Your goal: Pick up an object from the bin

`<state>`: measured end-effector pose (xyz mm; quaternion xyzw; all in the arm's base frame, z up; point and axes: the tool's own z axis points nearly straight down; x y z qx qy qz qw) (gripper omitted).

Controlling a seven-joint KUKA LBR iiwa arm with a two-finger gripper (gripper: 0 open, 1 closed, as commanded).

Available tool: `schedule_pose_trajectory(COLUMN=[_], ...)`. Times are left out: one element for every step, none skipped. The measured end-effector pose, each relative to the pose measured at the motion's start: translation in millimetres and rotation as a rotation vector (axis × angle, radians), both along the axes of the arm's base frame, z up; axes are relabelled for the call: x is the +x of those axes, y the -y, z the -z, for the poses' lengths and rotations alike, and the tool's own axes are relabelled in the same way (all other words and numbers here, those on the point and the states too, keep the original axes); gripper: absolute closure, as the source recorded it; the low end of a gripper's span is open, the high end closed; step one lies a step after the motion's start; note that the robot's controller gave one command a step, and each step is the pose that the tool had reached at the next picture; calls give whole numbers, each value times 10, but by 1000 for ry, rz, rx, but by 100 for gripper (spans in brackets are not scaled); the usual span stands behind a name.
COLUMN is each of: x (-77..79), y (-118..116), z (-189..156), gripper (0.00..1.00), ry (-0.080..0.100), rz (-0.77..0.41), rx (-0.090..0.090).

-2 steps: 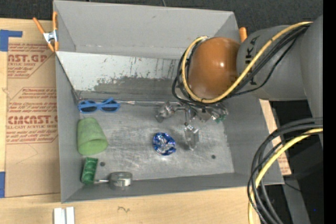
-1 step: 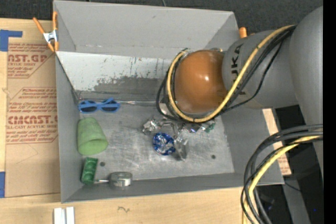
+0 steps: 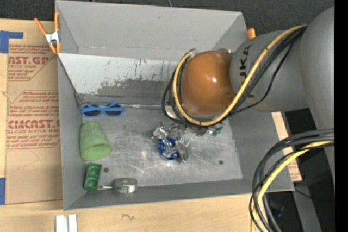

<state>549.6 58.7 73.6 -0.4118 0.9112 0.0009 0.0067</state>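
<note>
My gripper (image 3: 180, 132) pokes out from under the arm's orange dome, low in the middle of the bin. Right below it and touching it lies a small crumpled thing of blue and shiny silver (image 3: 169, 146). The dome hides where the two meet. A small green thing (image 3: 217, 130) peeks out just right of the gripper, mostly covered.
Blue sunglasses (image 3: 102, 110) lie at the back left of the floor. A pale green cup (image 3: 94, 140) lies on its side at the left. In the front left corner are a dark green ribbed piece (image 3: 92, 176) and a round silver thing (image 3: 125, 186).
</note>
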Motion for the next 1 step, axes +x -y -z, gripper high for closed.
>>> schedule_pose_trajectory(x=[65], y=[-5], z=[-2076], gripper=[100], ry=[0], rz=[-14], rx=[-5])
